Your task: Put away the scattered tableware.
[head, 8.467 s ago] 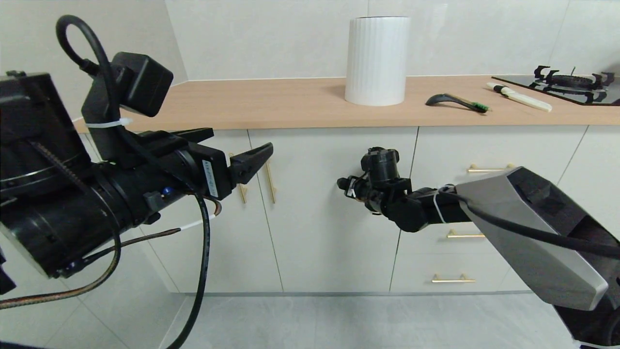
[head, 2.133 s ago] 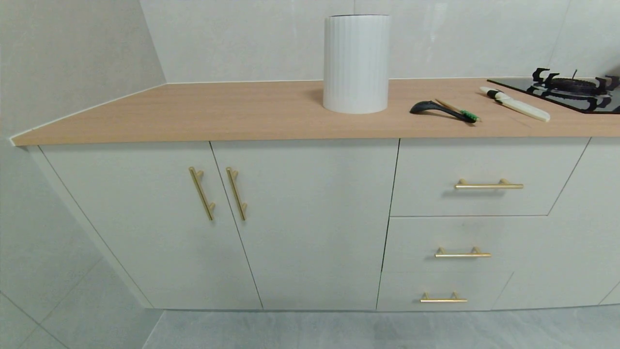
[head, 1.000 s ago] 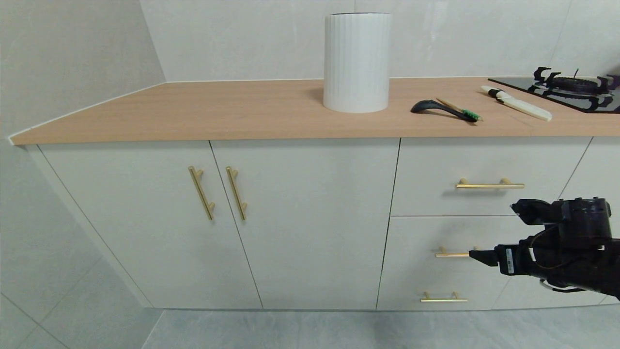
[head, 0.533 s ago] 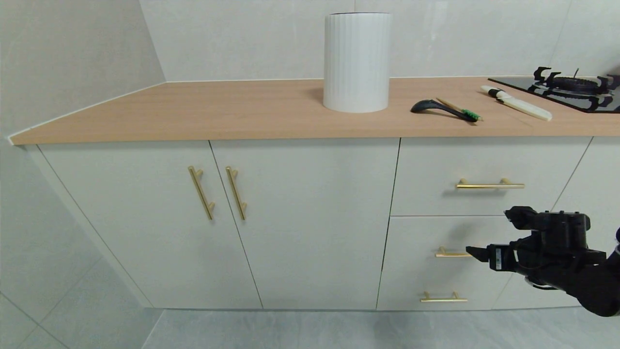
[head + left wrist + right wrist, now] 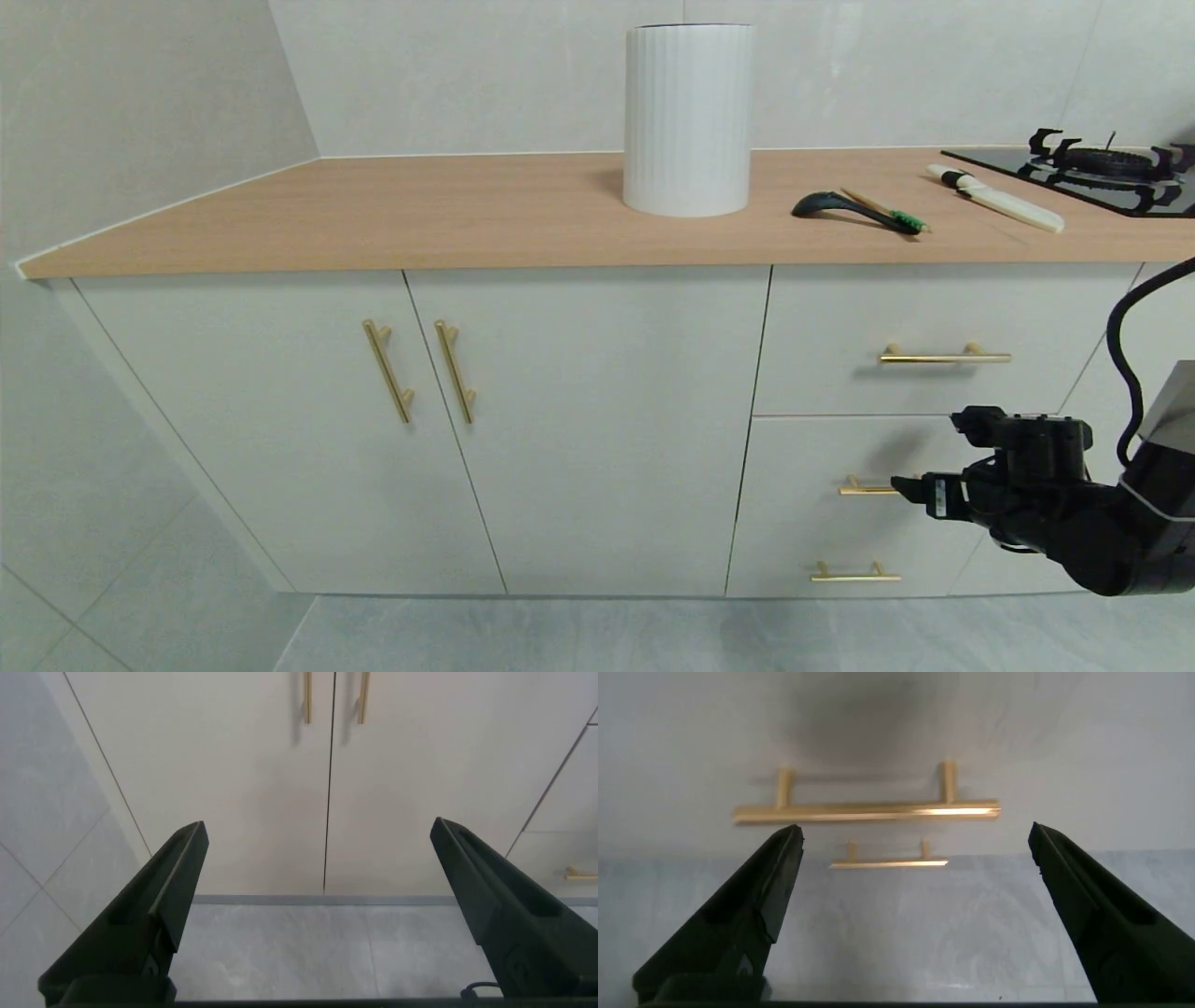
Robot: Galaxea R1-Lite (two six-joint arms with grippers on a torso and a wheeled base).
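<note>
Step in hand, by my reading: getting a drawer open before any tableware is picked up.

- Tableware all lies loose on the counter point(image 5: 420, 210), right of a tall ribbed white holder point(image 5: 688, 121): a black spoon point(image 5: 836, 207) with a pair of green-tipped chopsticks point(image 5: 882, 210) touching or just beside it, and a white knife point(image 5: 995, 198) farther right, near the stove point(image 5: 1092, 168). Nothing is gripped.
- The right tool point(image 5: 920, 490) hangs low in front of the drawer stack, level with the middle drawer handle point(image 5: 868, 813) and near it, not touching. Its fingers are spread wide and hold nothing. The bottom drawer handle point(image 5: 889, 863) shows beyond, lower down.
- The left tool point(image 5: 318, 831) is also spread wide and empty. It points at the foot of the cabinet doors point(image 5: 327, 765), well apart from the drawers.

Next move, as I judge it: bring the right tool forward until the brass bar sits between its fingers, close on it, then pull straight out.

The gap between the fingers seems to run along the bar's length rather than across it. The wrist may need a quarter turn before closing, or the fingers will meet nothing.

Which drawer is meant, or whether the holder is the real destination, I cannot tell.
</note>
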